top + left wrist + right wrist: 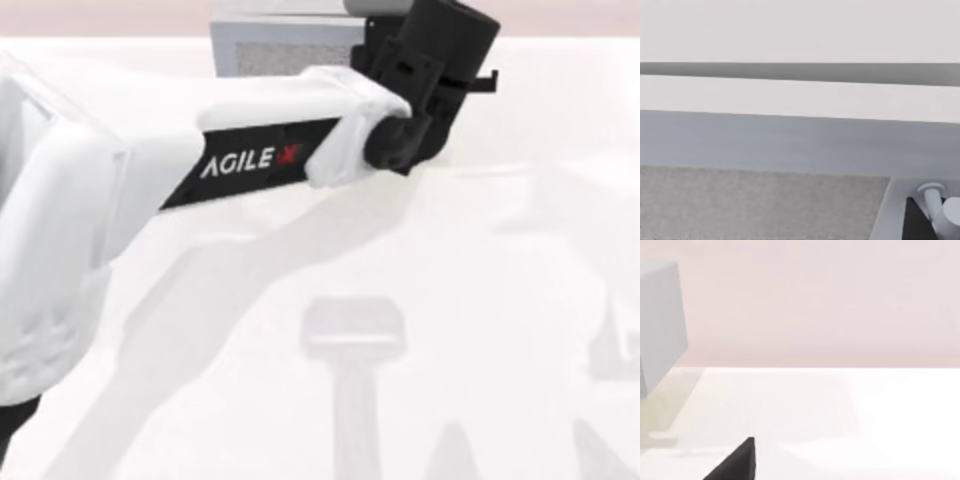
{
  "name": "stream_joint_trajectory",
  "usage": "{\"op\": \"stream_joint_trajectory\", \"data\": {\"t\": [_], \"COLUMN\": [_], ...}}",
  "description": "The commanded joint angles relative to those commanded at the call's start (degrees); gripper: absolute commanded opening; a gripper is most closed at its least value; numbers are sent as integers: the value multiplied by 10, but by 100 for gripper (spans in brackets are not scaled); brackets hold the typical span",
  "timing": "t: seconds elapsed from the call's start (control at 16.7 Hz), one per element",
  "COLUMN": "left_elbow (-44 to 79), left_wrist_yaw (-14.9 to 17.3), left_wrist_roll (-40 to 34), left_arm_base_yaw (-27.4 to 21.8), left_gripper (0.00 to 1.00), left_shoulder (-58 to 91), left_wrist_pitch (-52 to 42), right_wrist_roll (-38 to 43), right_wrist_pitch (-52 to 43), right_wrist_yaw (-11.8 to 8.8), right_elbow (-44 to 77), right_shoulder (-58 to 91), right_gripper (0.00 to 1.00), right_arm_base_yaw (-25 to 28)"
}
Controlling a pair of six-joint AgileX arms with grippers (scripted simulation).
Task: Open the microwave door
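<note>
The microwave is a light-grey box at the table's far edge, left of centre. Its door faces the front, and the speckled mesh window fills the lower part of the left wrist view. The slim pale handle stands at the door's edge. My left arm reaches across the table, its black gripper at the microwave's right front corner. A dark piece of this gripper lies right beside the handle. My right gripper shows only as a black tip low over the table, far from the microwave.
The white table carries only arm shadows. A pale pink wall rises behind its far edge. The left arm's white link spans the table's left half.
</note>
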Motion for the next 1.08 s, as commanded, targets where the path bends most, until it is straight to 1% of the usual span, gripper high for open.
{"op": "stream_joint_trajectory", "data": {"t": [0.84, 1.08], "left_elbow": [0, 20], "left_wrist_yaw": [0, 10], "left_wrist_roll": [0, -7], "left_arm_base_yaw": [0, -5], "left_gripper": [0, 0], "left_shoulder": [0, 15], "left_wrist_pitch": [0, -19], "right_wrist_roll": [0, 0], "right_wrist_pitch": [0, 0], "right_wrist_yaw": [0, 0], "right_elbow": [0, 0], "right_shoulder": [0, 0], "right_gripper": [100, 100], "right_arm_base_yaw": [0, 0]}}
